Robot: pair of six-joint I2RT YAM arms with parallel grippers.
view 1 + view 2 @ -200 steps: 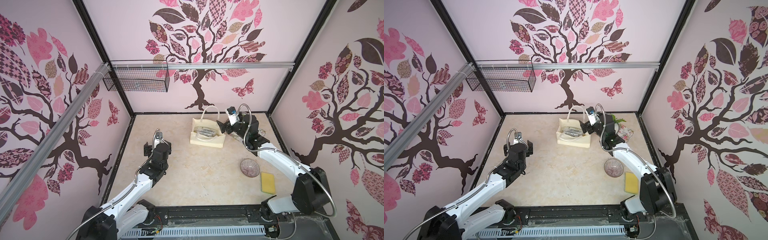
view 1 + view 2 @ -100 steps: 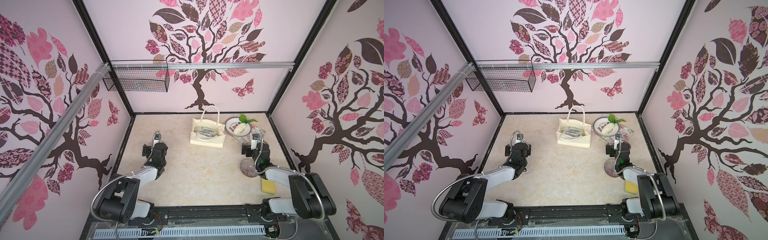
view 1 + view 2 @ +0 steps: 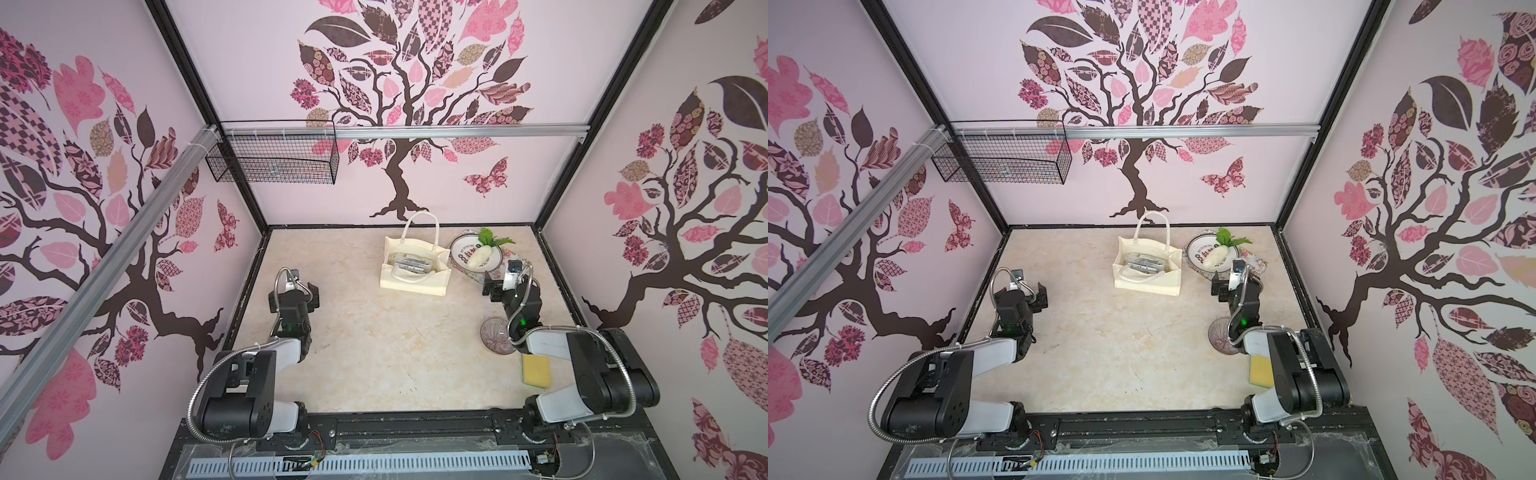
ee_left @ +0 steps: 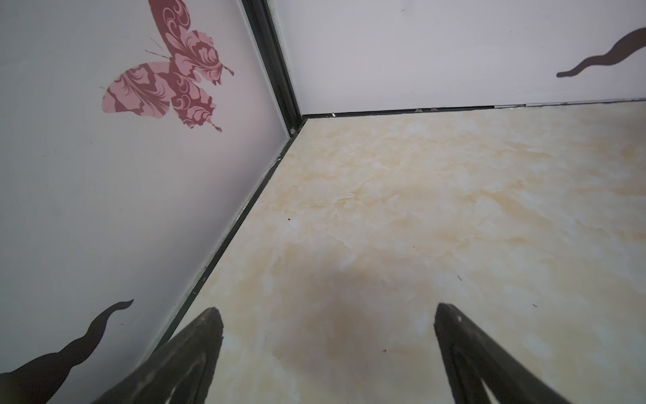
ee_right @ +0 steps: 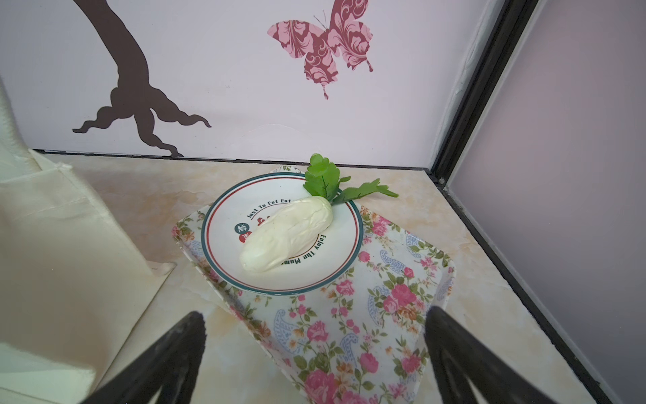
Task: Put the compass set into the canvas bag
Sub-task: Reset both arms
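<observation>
The cream canvas bag [image 3: 415,282] [image 3: 1148,284] stands upright near the back of the table, one handle up and the front one folded down. Inside it lies the compass set [image 3: 411,262] [image 3: 1144,263], a clear case with metal parts. In both top views my left gripper [image 3: 296,287] [image 3: 1023,289] is open at the left side, far from the bag. It is empty over bare tabletop in its wrist view [image 4: 327,311]. My right gripper [image 3: 505,286] [image 3: 1235,282] is open and empty to the right of the bag. Its wrist view [image 5: 314,314] has the bag's side [image 5: 52,262] at the edge.
A floral tray [image 5: 402,297] just ahead of the right gripper carries a plate [image 5: 223,252] with a white radish [image 5: 286,238]. A glass dish [image 3: 496,338] and a yellow sponge [image 3: 536,370] lie by the right arm. A wire basket [image 3: 272,164] hangs at the back left.
My right gripper has pulled away from the bag's right edge, back toward the near right. The left arm has folded back a little. Both stay open.
</observation>
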